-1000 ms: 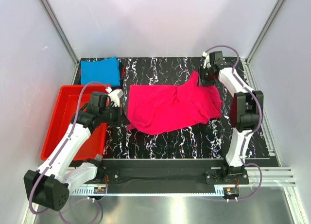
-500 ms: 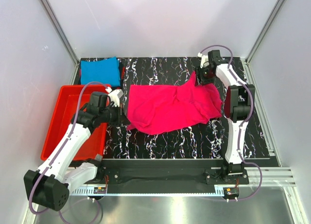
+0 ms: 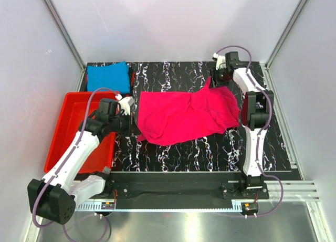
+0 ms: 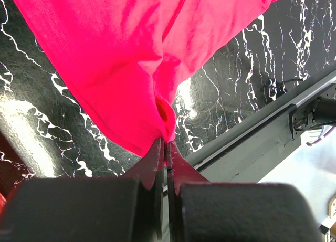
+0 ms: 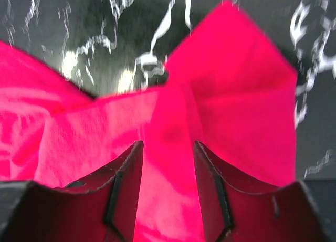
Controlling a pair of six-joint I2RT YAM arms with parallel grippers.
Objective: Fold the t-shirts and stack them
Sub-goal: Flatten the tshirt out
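Left tool [image 4: 167, 143]: jaws shut, pinching near-left hem corner of magenta t-shirt [image 3: 184, 116]. Right tool [image 5: 168, 147]: jaws part open, straddling a fold at shirt's far-right corner; cloth btwn them, not clamped. Shirt spread mid-counter [image 3: 173, 153], long axis left-right btwn both tools. Turquoise t-shirt [image 3: 108, 76] folded at far-left corner. Judgement: right tool must close before any lift.

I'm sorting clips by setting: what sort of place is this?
Probably a robot lab test cell: plain white panels on metal framing enclose a black marbled table, and the left arm and right arm are bolted at its near edge.
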